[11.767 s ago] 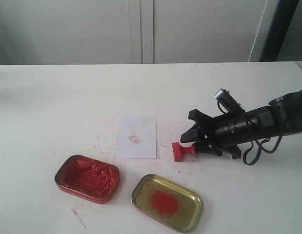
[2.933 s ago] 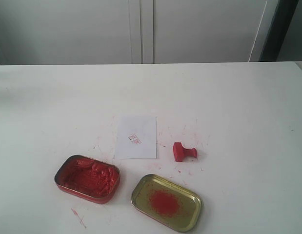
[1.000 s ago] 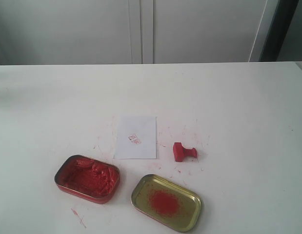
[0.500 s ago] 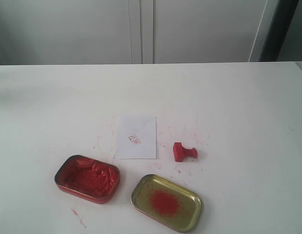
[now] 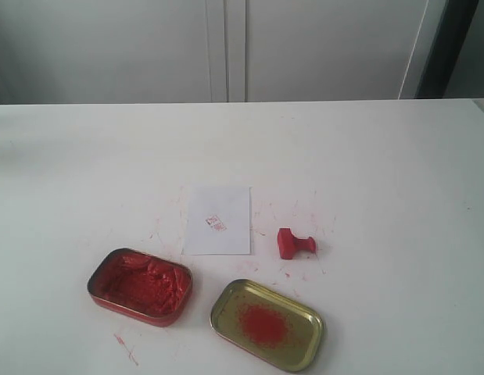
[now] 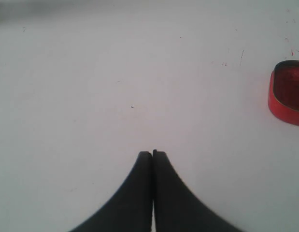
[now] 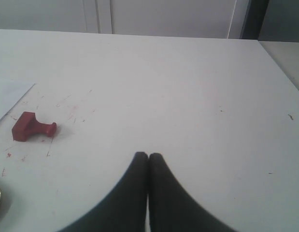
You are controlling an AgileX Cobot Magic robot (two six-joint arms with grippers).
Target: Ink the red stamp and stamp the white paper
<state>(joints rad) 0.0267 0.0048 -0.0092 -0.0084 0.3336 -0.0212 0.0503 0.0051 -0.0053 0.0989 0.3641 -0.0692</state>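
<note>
The small red stamp (image 5: 294, 244) lies tipped on its side, knob handle pointing right, just beside the flat white paper (image 5: 218, 219), which bears a tiny red imprint near its middle.

Left gripper (image 6: 152, 153): two matte black fingers (image 6: 135, 193), smooth and plain-surfaced, each broad at the root and sweeping in a concave curve to a narrow, squared-off tip. Right gripper (image 7: 148, 155): the same pattern, two black fingers (image 7: 130, 193) with flared bases and slim blunt tips, uniformly dark from base to tip.
</note>
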